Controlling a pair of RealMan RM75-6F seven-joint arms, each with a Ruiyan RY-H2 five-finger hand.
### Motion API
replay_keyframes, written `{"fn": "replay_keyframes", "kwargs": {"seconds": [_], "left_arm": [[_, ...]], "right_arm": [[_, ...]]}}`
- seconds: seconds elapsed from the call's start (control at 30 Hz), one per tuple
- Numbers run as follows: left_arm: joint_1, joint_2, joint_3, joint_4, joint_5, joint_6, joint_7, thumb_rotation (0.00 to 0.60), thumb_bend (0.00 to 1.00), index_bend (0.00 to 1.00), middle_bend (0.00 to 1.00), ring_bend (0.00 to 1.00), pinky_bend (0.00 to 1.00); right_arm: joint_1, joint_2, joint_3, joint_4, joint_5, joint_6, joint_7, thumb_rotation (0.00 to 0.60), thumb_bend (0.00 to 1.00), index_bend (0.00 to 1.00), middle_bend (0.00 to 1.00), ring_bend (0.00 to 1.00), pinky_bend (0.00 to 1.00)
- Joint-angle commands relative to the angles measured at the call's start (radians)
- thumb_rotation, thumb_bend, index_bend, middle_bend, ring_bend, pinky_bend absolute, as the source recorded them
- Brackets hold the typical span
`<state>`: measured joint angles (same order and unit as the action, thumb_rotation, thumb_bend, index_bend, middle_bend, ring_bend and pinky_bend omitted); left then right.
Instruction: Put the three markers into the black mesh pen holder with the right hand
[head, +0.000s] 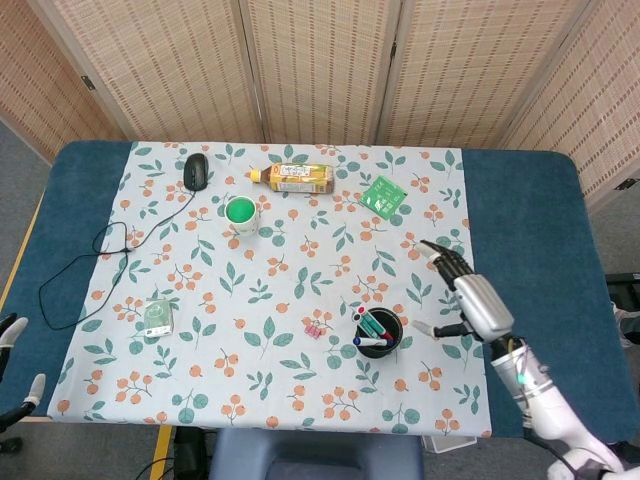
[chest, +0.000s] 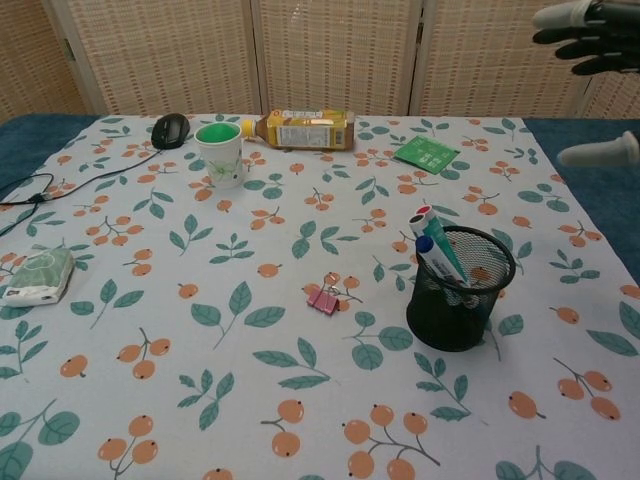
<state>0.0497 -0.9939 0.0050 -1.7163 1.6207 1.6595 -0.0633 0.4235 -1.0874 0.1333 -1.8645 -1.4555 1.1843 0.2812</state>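
From the head view, the right hand hovers with its fingers spread wide and holding nothing, and the black mesh pen holder stands on the worktop to their left, the markers leaning inside it; the left hand shows only at the frame's edge, its fingers open and holding nothing. From the chest view, the right hand's fingers are splayed and empty at the upper right corner, well apart from the holder, which sits below and to their left with the markers poking over its rim.
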Motion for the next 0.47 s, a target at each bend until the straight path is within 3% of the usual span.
{"fn": "replay_keyframes", "kwargs": {"seconds": [0.03, 0.13, 0.27, 0.47], "left_arm": [[-0.006, -0.006, -0.002, -0.002, -0.005, -0.013, 0.016, 0.6, 0.45, 0.0, 0.07, 0.05, 0.22], [-0.014, -0.016, -0.001, -0.006, -0.005, -0.028, 0.04, 0.6, 0.45, 0.0, 0.07, 0.05, 0.22], [-0.026, -0.045, -0.004, -0.002, -0.007, -0.05, 0.113, 0.6, 0.45, 0.0, 0.07, 0.05, 0.22], [-0.038, -0.064, 0.012, 0.002, 0.007, -0.081, 0.139, 0.6, 0.45, 0.0, 0.07, 0.05, 0.22]], "right_arm": [[-0.069, 0.167, -0.027, -0.003, -0.045, 0.055, -0.006, 0.6, 0.17, 0.0, 0.0, 0.0, 0.0], [-0.106, 0.168, -0.048, 0.057, 0.003, 0.071, -0.118, 0.6, 0.18, 0.0, 0.0, 0.0, 0.0], [-0.174, 0.078, -0.066, 0.112, 0.097, 0.14, -0.275, 0.6, 0.18, 0.0, 0.0, 0.0, 0.0], [-0.276, -0.074, -0.086, 0.239, 0.048, 0.351, -0.451, 0.6, 0.19, 0.0, 0.0, 0.0, 0.0]]}}
